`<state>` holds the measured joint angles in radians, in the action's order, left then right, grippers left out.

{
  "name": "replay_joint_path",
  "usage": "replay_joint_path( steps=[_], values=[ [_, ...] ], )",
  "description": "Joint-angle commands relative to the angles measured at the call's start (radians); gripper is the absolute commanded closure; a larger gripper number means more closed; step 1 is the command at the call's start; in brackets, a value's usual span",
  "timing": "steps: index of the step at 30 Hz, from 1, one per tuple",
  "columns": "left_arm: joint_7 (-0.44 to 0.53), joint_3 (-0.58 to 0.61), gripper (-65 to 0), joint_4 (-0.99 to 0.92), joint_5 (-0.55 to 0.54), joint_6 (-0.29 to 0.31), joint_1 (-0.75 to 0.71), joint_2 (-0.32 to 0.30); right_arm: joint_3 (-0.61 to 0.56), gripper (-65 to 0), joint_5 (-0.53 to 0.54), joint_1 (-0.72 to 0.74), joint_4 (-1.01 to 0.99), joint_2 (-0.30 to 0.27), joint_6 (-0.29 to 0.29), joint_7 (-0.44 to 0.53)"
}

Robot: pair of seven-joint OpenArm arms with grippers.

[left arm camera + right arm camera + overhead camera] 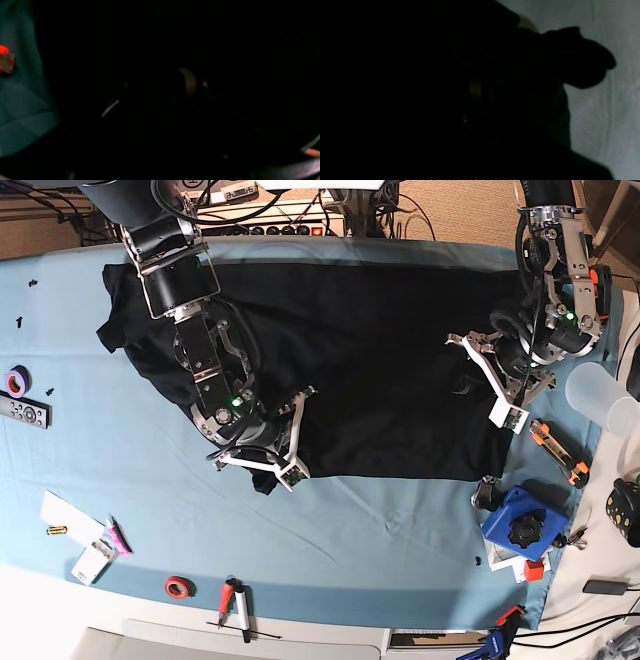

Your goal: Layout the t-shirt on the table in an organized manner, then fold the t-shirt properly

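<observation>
The black t-shirt [370, 350] lies spread, plain side up, on the light blue table [380, 520]. My right gripper [285, 470] is down at the shirt's near-left hem corner, where a small bunch of cloth pokes out. My left gripper [500, 395] hovers over the shirt's right edge by a small fold. The right wrist view is nearly all dark shirt cloth [395, 75], with table cloth [607, 112] at its right. The left wrist view is also dark cloth [175, 37], with table [22, 100] at its left. Both sets of jaws are too dark to read.
A clear plastic cup [600, 398], an orange cutter [558, 450] and a blue tool [520, 530] sit at the right edge. A purple tape roll [15, 381] and a remote [22, 412] lie far left. Papers [70, 525], red tape [179, 587] and screwdrivers [235, 605] lie near the front.
</observation>
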<state>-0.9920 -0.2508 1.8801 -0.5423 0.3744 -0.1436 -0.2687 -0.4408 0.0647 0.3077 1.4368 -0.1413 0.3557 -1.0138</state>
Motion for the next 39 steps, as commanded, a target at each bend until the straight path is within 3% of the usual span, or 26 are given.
replay_joint_path(
  steps=[1,6,14,20,25,28,31,34,39],
  values=[
    [0.024,-0.005,-25.8,0.015,-0.011,0.004,0.011,-0.008,0.003,0.0,-0.014,0.027,0.014,0.000,-0.006,0.003],
    [0.025,-0.005,-25.8,0.015,-0.011,0.004,0.011,-0.008,0.003,0.0,-0.035,0.027,0.043,0.000,-0.008,-0.002],
    [0.029,-0.005,-25.8,0.015,-0.011,0.004,0.011,-0.008,0.035,0.0,-0.039,0.028,0.271,-0.003,-0.011,0.006],
    [0.035,-0.005,-25.8,0.015,-0.012,0.005,0.011,-0.008,0.154,0.0,-0.035,0.027,0.298,-0.003,-0.012,0.004],
    [0.174,-0.004,-25.8,0.015,-0.010,0.016,0.016,-0.008,0.288,0.0,-0.039,0.027,0.298,-0.009,-0.011,-0.001],
    [0.188,0.018,-25.8,0.004,0.044,0.018,0.063,-0.008,0.387,0.0,-0.039,0.027,0.296,-0.008,-0.012,-0.004],
    [0.204,0.082,-25.8,-0.057,0.161,-0.021,0.148,-0.008,0.487,0.0,-0.039,0.027,0.296,-0.008,-0.011,-0.004],
    [0.253,0.146,-26.1,-0.178,0.277,-0.101,0.264,-0.008,0.563,0.0,-0.039,0.026,0.296,-0.009,0.000,-0.018],
    [0.252,0.177,-26.1,-0.408,0.352,-0.158,0.471,-0.009,0.586,0.0,-0.035,0.003,0.296,-0.060,0.014,-0.032]
  ],
)
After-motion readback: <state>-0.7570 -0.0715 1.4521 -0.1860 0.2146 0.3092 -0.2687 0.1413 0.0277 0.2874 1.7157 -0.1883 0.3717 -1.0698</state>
